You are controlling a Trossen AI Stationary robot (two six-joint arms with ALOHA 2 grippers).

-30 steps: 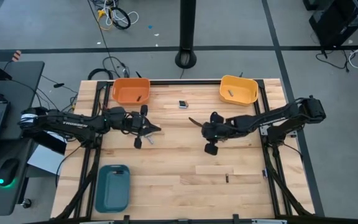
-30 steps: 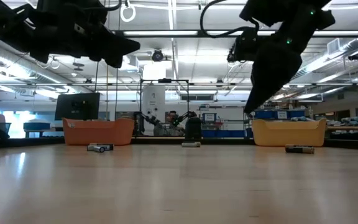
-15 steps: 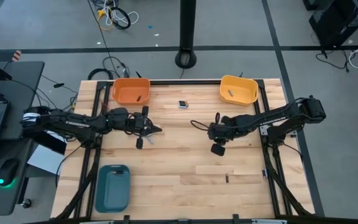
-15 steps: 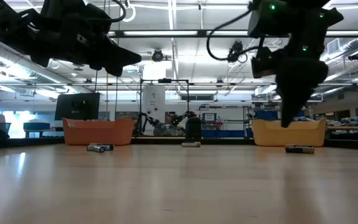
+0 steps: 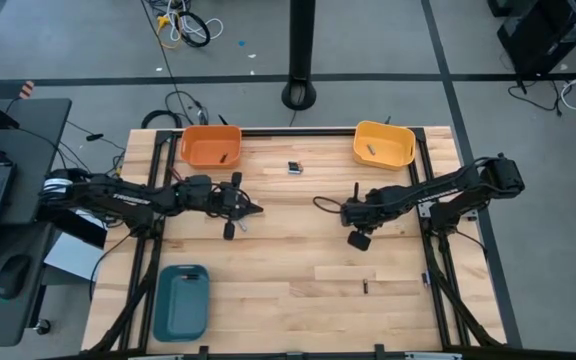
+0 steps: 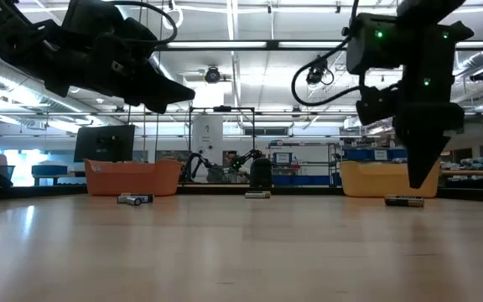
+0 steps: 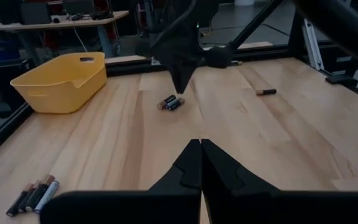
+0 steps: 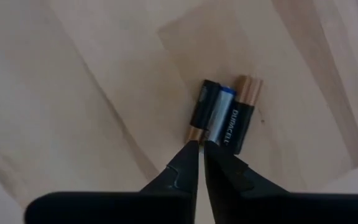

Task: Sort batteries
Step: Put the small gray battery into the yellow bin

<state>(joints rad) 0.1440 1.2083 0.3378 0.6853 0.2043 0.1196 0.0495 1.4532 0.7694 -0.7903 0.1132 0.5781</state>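
Landmark: the yellow tray (image 5: 384,145), at the far right corner of the wooden table (image 5: 288,260).

Right pincer (image 8: 197,146): fingers nearly together, tips just apart, nothing between them. It points straight down over the table, on the near side of the yellow tray. In the low view the right pincer (image 6: 422,172) hangs just above the boards, in front of the yellow tray (image 6: 390,179).

Three batteries (image 8: 222,117) lie side by side, touching, directly beyond the right fingertips: one black with a copper end, one blue, one black and copper marked DURACELL. The left wrist view shows the same cluster (image 7: 170,102) on the boards under the right arm, near the yellow tray (image 7: 61,82).

Left pincer (image 7: 199,146): fingers pressed together, empty. In the high view the left pincer (image 5: 251,209) is held above the table well to the left of the yellow tray, nearer the orange tray (image 5: 211,146).

Other batteries:
- one alone (image 7: 266,92) on the near side of the table, farther from the yellow tray than the cluster
- a row of four (image 7: 33,195) beyond the left pincer, between the yellow and orange trays
- one inside the yellow tray (image 5: 370,150)

Teal tray (image 5: 181,300): near left part of the table, well apart from the yellow tray.
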